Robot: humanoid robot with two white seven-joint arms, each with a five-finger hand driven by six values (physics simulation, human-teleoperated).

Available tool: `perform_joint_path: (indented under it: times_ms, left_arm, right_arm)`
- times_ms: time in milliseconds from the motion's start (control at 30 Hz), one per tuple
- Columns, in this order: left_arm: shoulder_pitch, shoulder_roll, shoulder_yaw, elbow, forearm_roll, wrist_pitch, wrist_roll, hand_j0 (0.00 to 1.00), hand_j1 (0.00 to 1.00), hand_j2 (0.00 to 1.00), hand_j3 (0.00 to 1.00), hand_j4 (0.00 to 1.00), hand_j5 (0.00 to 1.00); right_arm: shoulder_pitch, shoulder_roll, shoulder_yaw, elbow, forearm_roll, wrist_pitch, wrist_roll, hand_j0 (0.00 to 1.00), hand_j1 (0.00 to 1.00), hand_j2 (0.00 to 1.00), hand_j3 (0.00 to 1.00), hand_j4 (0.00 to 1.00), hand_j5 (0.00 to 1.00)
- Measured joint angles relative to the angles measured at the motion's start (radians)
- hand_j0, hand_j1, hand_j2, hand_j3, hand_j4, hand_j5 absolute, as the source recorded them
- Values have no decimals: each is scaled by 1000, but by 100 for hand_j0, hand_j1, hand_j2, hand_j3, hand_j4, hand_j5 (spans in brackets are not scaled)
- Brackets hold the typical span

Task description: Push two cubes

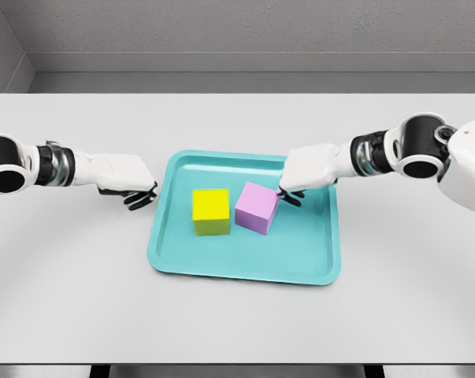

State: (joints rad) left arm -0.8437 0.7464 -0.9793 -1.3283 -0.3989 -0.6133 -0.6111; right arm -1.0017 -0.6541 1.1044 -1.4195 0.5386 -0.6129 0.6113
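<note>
- Grey smooth table top (237,331) fills the front of the view and ends short of the back wall.
- On the table sits a shallow blue-green plastic tray (245,272) with rounded corners and a low rim.
- Inside the tray, left of the middle, stands a bright yellow cube (211,211). It sits flat.
- Just beside it on the right is a soft purple cube (257,207), turned a little. The two cubes are very near each other, and I cannot tell if they touch.
- The white right hand (309,172) reaches over the tray's right side. Its dark fingertips (289,195) are bent down against the top right corner of the purple cube. It seems to be pressing on the cube, not holding it.
- The white left hand (127,183) is outside the tray, just beside its left edge. Its fingers are loosely curled and hold nothing. It is well apart from the yellow cube.
- What could go wrong: the right hand pushes near a corner, so the purple cube may spin and slide past the yellow one. A high push might tip it over.
- The tray rim could stop a cube. The left hand may also bump the rim as it comes in and shove the whole tray.
- No words, brands or labels can be seen anywhere.
</note>
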Motion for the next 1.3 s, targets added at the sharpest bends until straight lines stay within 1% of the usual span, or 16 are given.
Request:
perform_joint_path:
  times_ms: [167, 333, 400, 500, 600, 700, 800, 867, 933, 1033, 1300]
  left_arm:
    - [-2, -23, -31, -9, -48, 12, 6, 1, 1, 1, 1, 1, 1]
    - [-3, -46, -35, -8, -85, 26, 17, 1, 1, 1, 1, 1, 1]
    - [-17, -53, -42, -8, -100, 14, 7, 1, 1, 1, 1, 1, 1]
    - [-32, -49, -41, -12, -74, 5, 2, 1, 1, 1, 1, 1, 1]
    - [-46, -19, -36, -15, -58, 2, 1, 1, 1, 1, 1, 1, 1]
    - [-44, 8, -30, -18, -45, 1, 0, 1, 1, 1, 1, 1, 1]
    - [-43, 14, -36, -39, -35, 0, 0, 1, 1, 1, 1, 1, 1]
    - [-48, 1, -43, -50, -31, 1, 0, 2, 2, 2, 2, 2, 2]
    - [-64, -23, -67, -56, -29, 1, 0, 2, 2, 2, 2, 2, 2]
    - [-64, -43, -84, -59, -27, 0, 0, 2, 2, 2, 2, 2, 2]
    - [-64, -63, -107, -62, -31, 0, 0, 2, 2, 2, 2, 2, 2]
  right_arm:
    - [11, -2, -20, 18, -2, 0, 0, 31, 31, 31, 31, 31, 31]
    - [37, -18, -20, 24, -1, 0, 0, 31, 31, 31, 31, 31, 31]
    - [38, -21, -19, 25, -1, 0, 0, 31, 31, 31, 31, 31, 31]
    - [37, -23, -18, 26, 0, 0, 0, 31, 31, 31, 31, 31, 31]
    - [34, -23, -19, 26, 1, 0, 0, 31, 31, 31, 31, 31, 31]
    - [29, -23, -20, 26, 1, 0, 0, 31, 31, 31, 31, 31, 31]
    - [31, -24, -21, 24, 1, 0, 0, 32, 32, 32, 32, 32, 32]
    - [28, -26, -22, 24, 1, 0, 0, 32, 32, 32, 32, 32, 32]
    - [25, -32, -23, 22, -1, 0, 0, 32, 32, 32, 32, 32, 32]
    - [28, -34, -23, 21, -4, 0, 0, 32, 32, 32, 32, 32, 32]
    - [25, -29, -24, 21, -5, 0, 0, 34, 34, 34, 34, 34, 34]
